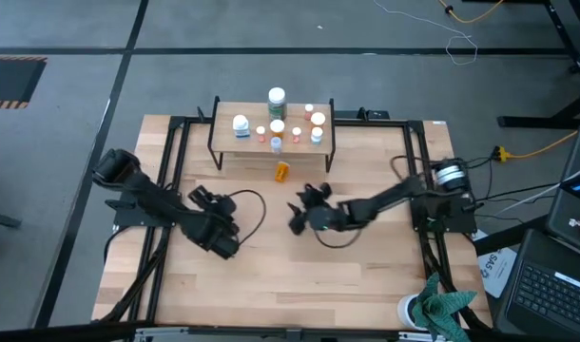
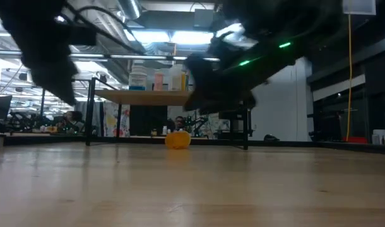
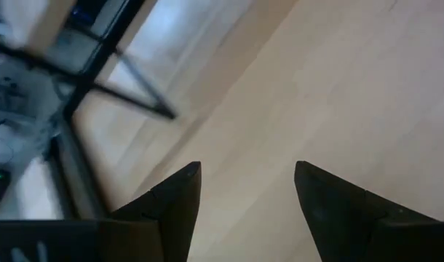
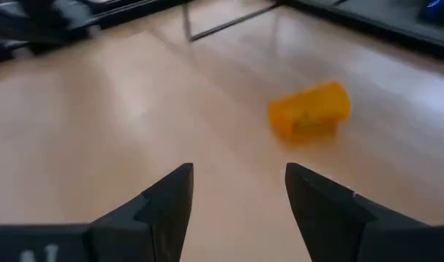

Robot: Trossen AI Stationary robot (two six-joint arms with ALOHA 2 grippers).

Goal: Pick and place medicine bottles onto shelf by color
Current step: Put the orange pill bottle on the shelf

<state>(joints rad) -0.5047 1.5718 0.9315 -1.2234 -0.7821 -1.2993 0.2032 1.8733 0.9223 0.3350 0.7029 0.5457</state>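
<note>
Rolling is the risk: orange bottle (image 4: 309,110) lies on its side ahead at one o'clock of the empty, half-open right gripper (image 4: 239,191); a glancing finger probably nudges it under the shelf (image 1: 274,124).

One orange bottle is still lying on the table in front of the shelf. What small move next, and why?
Probably ease the right gripper forward over the orange bottle. The bottle lies on its side on the table, just ahead of the open, empty gripper, while the other bottles already stand on the shelf.
</note>
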